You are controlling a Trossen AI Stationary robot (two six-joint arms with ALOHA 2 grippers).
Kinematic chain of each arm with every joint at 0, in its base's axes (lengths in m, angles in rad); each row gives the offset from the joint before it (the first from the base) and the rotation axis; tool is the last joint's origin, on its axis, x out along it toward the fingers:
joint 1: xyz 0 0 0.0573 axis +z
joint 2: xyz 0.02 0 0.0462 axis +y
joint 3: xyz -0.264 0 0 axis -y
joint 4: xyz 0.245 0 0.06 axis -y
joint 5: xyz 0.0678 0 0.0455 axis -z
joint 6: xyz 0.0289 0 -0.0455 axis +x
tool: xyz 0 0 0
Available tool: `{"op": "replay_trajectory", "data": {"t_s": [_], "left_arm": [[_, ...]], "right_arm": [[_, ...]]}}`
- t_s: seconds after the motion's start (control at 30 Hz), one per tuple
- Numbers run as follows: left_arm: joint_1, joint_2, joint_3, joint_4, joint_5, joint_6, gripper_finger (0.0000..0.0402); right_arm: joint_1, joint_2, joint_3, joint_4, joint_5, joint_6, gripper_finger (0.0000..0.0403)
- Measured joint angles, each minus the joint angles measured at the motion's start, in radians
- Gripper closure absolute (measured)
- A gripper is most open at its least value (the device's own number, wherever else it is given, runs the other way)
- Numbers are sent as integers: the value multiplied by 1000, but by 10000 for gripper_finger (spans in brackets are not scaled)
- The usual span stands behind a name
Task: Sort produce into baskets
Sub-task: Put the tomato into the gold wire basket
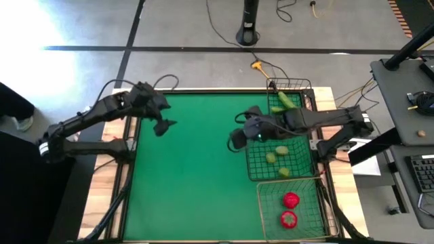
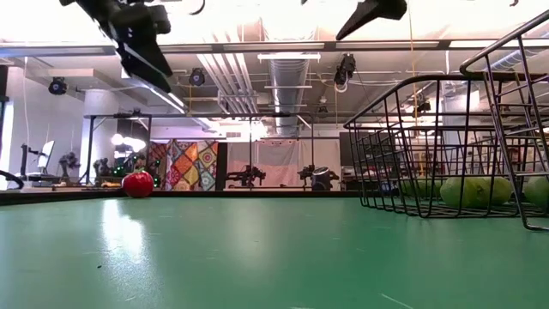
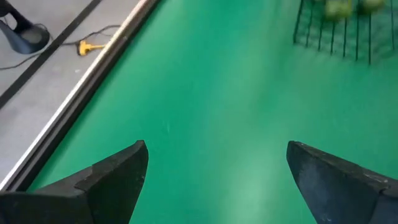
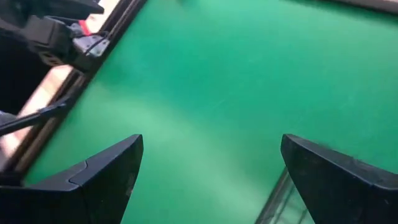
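My left gripper hangs open above the table's far left part, nothing between its fingers. My right gripper is open above the table's middle, just left of the larger dark basket, also holding nothing. That basket holds three yellow-green fruits. The narrow dark basket at the far right holds two cucumbers. In the paler wire basket at the near right lie two red fruits. A third red fruit rests on the mat at the far left; my left arm hides it from above.
The green mat lies bare across its left and middle except for the red fruit at the far left. A raised rail borders the table. Cables and a yellow plug lie on the floor beyond the far edge. A desk with a keyboard stands to the right.
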Motion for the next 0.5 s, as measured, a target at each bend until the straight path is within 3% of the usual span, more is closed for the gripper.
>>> {"op": "replay_trajectory", "data": {"t_s": [0.17, 0.3, 0.5], "left_arm": [[133, 23, -21, 128, 82, -60, 38], [241, 74, -51, 209, 73, -151, 38], [305, 182, -51, 208, 57, -143, 38]], "right_arm": [[-93, 0, 0, 13, -36, -151, 29], [-176, 0, 0, 57, -126, -261, 29], [-232, -2, 0, 92, -197, -363, 29]]}}
